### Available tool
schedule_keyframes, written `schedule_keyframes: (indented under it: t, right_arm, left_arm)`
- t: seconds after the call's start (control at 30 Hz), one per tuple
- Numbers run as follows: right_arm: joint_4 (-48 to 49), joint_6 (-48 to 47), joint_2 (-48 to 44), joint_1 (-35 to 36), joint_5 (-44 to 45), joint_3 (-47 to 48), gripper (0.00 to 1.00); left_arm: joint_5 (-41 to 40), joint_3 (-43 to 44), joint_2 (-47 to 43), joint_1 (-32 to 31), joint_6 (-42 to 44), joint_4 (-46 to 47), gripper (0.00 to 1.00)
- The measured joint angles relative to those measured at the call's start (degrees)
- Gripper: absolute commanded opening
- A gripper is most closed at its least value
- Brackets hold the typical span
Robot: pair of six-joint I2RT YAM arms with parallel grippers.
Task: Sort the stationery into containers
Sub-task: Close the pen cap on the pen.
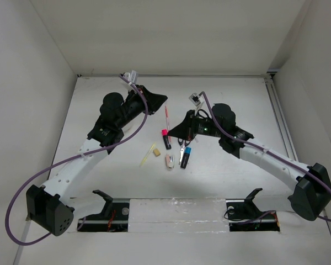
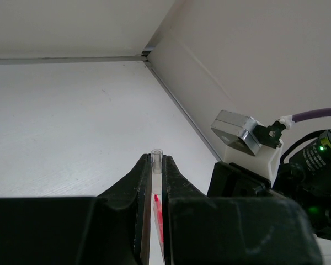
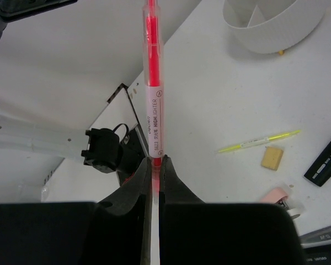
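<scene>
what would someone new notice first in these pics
The pink pen stretches between the two arms mid-table, the left claw shut on its far end and the right claw on its near end. Just nearer the bases lies loose stationery: a pink-capped highlighter, a blue-capped highlighter, scissors, a tan eraser and a yellow stick.

Reads "HIGHLIGHTER" lengthwise on the white label [image 3: 153, 118] of the pink pen [image 3: 150, 44]. Ahead of it, smaller characters too blurred to make out; beyond it, a small circled mark. White print on a black highlighter [image 3: 320, 238], too small to read.
</scene>
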Motion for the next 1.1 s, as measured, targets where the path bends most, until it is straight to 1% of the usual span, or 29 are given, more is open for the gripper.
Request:
schedule_keyframes:
  t: [0.37, 1.1]
  right_arm:
    - [0.02, -0.02, 0.28, 1.77, 0.04, 0.11, 0.0]
    - [-0.96, -0.07, 0.31, 1.33, 1.95, 1.07, 0.0]
  left_arm:
    - [-2.95, -0.33, -0.04, 0.0, -0.37, 0.13, 0.0]
    - [-3.13, -0.72, -1.51, 0.0, -0.57, -0.02, 0.0]
